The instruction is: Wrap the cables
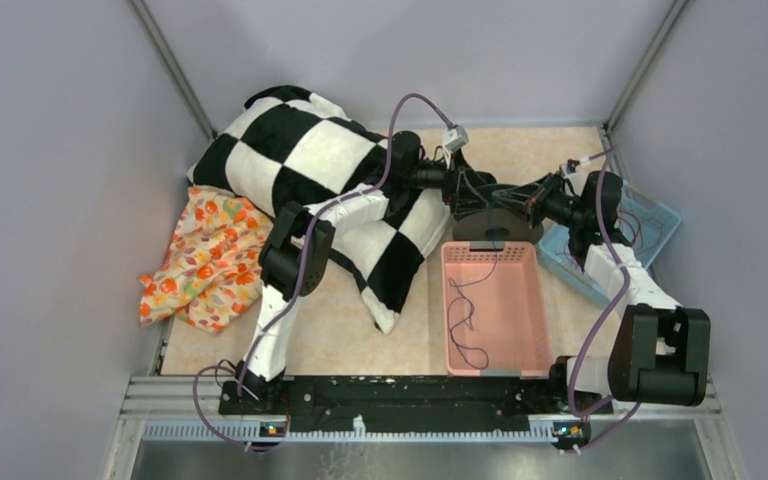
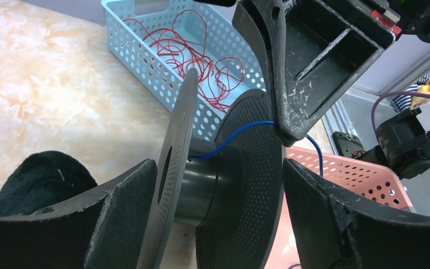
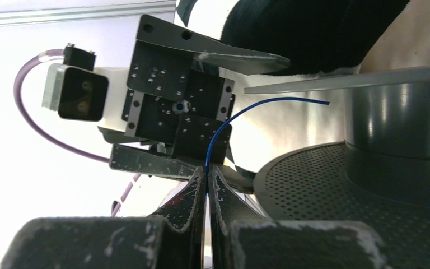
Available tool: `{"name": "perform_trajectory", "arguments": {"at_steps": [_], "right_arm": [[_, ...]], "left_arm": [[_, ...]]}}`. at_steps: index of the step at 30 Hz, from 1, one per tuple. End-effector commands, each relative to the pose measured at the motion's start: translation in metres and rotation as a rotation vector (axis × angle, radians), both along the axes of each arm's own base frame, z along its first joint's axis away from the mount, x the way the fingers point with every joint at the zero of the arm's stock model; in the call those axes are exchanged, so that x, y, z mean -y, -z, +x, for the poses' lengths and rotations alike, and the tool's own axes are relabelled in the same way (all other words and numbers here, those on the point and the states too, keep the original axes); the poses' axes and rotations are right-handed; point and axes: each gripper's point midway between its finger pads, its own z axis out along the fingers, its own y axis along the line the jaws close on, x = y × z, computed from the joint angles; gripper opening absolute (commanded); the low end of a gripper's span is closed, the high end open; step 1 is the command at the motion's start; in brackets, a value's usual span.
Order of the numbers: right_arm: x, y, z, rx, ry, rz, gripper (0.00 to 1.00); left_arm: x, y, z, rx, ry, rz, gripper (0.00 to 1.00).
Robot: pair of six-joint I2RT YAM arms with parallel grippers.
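Observation:
The cable (image 1: 465, 318) is a thin dark blue wire, looped loosely in the pink basket (image 1: 538, 300) and rising to a dark spool (image 1: 495, 226) at the basket's far edge. In the left wrist view my left gripper (image 2: 219, 167) straddles the spool (image 2: 201, 185), one finger against each perforated flange. My right gripper (image 3: 207, 174) is shut on the cable (image 3: 241, 111), pinching it at the fingertips. From there the wire (image 2: 241, 131) curves over to the spool's hub (image 3: 397, 129). Both grippers meet above the spool, left (image 1: 470, 195) and right (image 1: 520, 205).
A light blue basket (image 1: 660, 215) holding tangled red wire (image 2: 201, 56) stands at the far right. A black-and-white checked pillow (image 1: 310, 160) lies under the left arm, with a floral cloth (image 1: 205, 255) to its left. Walls close in on three sides.

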Motion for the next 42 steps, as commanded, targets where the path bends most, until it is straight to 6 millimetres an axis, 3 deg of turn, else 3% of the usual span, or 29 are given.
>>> {"name": "perform_trajectory", "arguments": {"at_steps": [1, 7, 10, 23, 33, 38, 42], "right_arm": [[0.004, -0.029, -0.003, 0.108, -0.002, 0.023, 0.00], [0.009, -0.038, -0.003, 0.123, -0.004, 0.096, 0.00], [0.011, -0.041, -0.003, 0.130, -0.010, 0.110, 0.00], [0.011, -0.033, -0.004, 0.103, -0.016, 0.113, 0.00], [0.012, -0.017, -0.007, 0.043, 0.012, 0.134, 0.00], [0.012, -0.016, -0.007, 0.041, 0.015, 0.158, 0.00], [0.012, -0.015, -0.006, 0.032, 0.019, 0.164, 0.00]], "left_arm": [[0.010, -0.017, 0.003, 0.103, -0.010, -0.049, 0.86], [0.015, -0.029, 0.006, 0.137, -0.028, -0.081, 0.80], [0.018, -0.024, 0.011, 0.140, -0.028, -0.067, 0.77], [0.024, -0.028, 0.026, 0.172, -0.124, -0.106, 0.62], [0.032, -0.022, 0.022, 0.183, -0.135, -0.120, 0.61], [0.034, -0.018, 0.022, 0.176, -0.127, -0.117, 0.51], [0.035, -0.014, 0.023, 0.174, -0.129, -0.114, 0.50]]}}
